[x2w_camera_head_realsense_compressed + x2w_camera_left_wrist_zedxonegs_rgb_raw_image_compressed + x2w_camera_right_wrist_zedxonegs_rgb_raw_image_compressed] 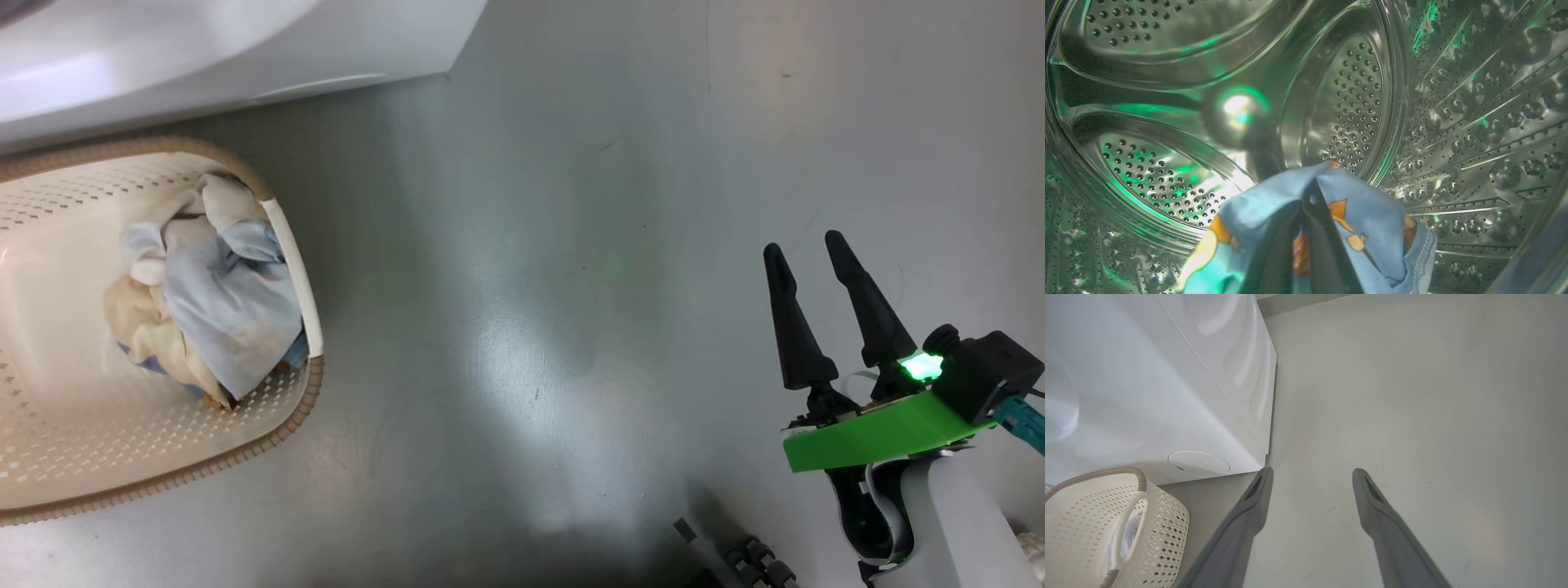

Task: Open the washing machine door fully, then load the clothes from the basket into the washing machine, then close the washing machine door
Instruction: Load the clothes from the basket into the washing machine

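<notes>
The left jaws are pressed fully together, and their dark fingers pinch a blue garment with orange cartoon patches. The soft cloth drapes over both sides of the fingers and bunches in folds around them. The jaws point deep into the drum. Just beyond the cloth rises its ribbed, dimpled steel wall, and farther ahead is the back plate, with three perforated lobes around a shiny round hub. The right jaws stand wide apart with nothing between them, their long tapered fingers pointing out over the smooth grey floor. Well off to the left of them sits the basket, mouth up, made of cream plastic with diamond holes and a brown woven-look rim. The clothes lie heaped inside against its near end, a pale blue piece over cream ones, the heap's long axis running along that end wall. Past the left fingertip is the lower corner of the glossy white washing machine, with its round filter cap behind the basket.
</notes>
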Robot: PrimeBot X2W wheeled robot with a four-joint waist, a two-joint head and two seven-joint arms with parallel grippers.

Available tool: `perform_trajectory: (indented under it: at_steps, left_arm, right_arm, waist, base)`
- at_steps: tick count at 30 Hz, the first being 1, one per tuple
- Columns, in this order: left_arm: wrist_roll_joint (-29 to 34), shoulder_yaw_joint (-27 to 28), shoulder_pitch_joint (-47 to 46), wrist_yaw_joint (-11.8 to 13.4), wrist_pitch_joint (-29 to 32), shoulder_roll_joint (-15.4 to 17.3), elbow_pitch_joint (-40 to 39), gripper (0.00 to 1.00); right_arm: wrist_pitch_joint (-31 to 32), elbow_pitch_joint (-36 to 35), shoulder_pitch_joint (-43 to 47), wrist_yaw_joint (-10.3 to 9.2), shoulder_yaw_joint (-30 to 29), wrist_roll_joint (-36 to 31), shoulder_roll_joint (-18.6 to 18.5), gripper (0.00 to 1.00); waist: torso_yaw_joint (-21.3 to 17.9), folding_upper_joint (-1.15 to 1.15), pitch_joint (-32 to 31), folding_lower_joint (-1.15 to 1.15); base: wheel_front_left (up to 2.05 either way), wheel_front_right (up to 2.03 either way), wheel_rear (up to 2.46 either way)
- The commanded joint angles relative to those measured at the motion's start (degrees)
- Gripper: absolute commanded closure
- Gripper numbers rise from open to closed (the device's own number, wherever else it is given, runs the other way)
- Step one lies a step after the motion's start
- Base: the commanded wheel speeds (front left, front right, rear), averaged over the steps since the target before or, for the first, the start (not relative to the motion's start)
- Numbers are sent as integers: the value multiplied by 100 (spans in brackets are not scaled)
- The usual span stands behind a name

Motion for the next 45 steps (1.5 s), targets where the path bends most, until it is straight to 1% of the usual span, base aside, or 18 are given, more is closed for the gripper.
perform_trajectory:
  at_steps: [1, 5, 6, 7, 8, 17, 29, 38, 39, 45]
  left_arm:
    - [72, 123, 200, -30, -28, 276, -186, 100]
    - [24, 203, 317, -56, -28, 214, 94, 100]
    - [-19, 241, 330, -55, -29, 179, 205, 93]
    - [-44, 268, 344, -52, -29, 147, 298, 29]
    - [-45, 275, 357, -53, -29, 126, 357, 0]
    - [-75, 311, 632, -26, -29, -150, 628, 0]
    - [-120, 473, 1639, 8, -29, -537, 477, 0]
    - [-155, 716, 2627, 3, -29, -726, -46, 0]
    - [-155, 716, 2627, 3, -29, -726, -46, 0]
    - [-179, 931, 3426, 0, -29, -865, -510, 0]
  right_arm:
    - [-68, -92, 104, 9, 135, 18, 10, 0]
    - [-68, -60, 76, 9, 174, 19, 11, 0]
    - [-68, -48, 74, 9, 175, 20, 9, 0]
    - [-68, -34, 76, 9, 174, 18, 4, 0]
    - [-68, -18, 78, 9, 173, 20, 1, 0]
    - [-68, 41, 35, 9, 109, 27, -22, 0]
    - [-68, 180, 116, 9, 91, 25, -58, 0]
    - [-68, 304, 242, 9, 196, -10, -60, 0]
    - [-68, 304, 242, 9, 196, -10, -60, 0]
    - [-68, 368, 363, 9, 222, -28, -41, 0]
  waist:
    - [-8, 0, 2, 0]
    - [4, 0, -14, 0]
    - [11, 0, -27, 0]
    - [24, 0, -44, 0]
    - [38, 0, -63, 0]
    - [184, 0, -332, 0]
    - [367, 0, -1149, 0]
    - [403, 0, -1807, 0]
    - [403, 0, -1807, 0]
    - [409, 0, -2166, 0]
  base:
    - [0, 0, 0]
    - [0, 0, 0]
    - [0, 0, 0]
    - [0, 0, 0]
    - [0, 0, 0]
    - [0, 0, 0]
    - [0, 0, 0]
    - [0, 0, 0]
    - [0, 0, 0]
    - [0, 0, 0]
